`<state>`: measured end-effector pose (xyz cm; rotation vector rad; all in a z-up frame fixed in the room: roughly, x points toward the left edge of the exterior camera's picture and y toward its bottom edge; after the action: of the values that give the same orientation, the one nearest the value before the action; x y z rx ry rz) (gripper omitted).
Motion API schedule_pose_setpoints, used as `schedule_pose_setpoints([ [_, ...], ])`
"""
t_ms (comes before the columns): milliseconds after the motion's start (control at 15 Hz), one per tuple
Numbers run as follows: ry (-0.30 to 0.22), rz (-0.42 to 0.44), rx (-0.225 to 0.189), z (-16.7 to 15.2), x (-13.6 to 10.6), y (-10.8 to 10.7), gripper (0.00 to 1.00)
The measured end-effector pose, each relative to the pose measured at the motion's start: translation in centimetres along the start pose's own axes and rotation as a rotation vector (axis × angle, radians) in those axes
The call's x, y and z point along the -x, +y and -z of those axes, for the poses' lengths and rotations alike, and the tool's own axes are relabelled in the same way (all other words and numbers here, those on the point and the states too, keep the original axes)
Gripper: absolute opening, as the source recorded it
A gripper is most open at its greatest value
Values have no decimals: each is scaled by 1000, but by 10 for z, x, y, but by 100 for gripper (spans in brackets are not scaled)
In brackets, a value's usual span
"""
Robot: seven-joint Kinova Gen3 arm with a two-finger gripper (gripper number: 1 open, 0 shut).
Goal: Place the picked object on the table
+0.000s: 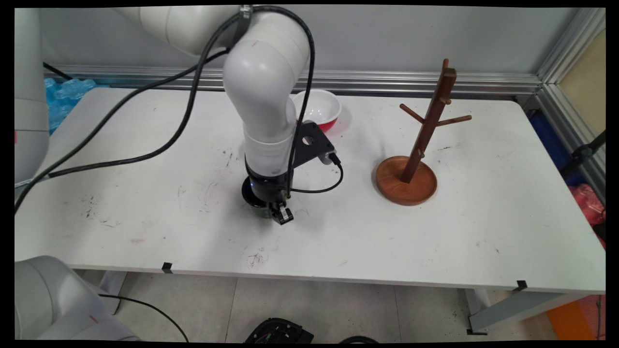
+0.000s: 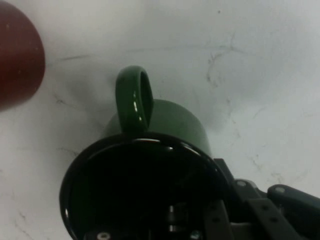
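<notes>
As you looked down, the gripper (image 1: 282, 213) straddled the green mug's (image 2: 150, 165) right rim, grip unclear; handle (image 2: 134, 97) pointed far.

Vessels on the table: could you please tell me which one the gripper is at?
The dark green mug, directly under the gripper at the table's middle. The red bowl with white inside sits farther back, near the wall, apart from it.

White table (image 1: 483, 232), green mug (image 2: 170, 125), red bowl (image 1: 320, 108), wooden mug tree (image 1: 416, 164)
</notes>
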<state>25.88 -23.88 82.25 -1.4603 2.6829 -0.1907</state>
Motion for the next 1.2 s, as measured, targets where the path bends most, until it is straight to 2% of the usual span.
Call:
schedule_pose_setpoints([
  [800, -40, 25, 27, -23, -13, 5, 0],
  [867, -40, 28, 29, -24, -14, 5, 100],
  [1200, -27, 23, 36, -26, -18, 5, 100],
])
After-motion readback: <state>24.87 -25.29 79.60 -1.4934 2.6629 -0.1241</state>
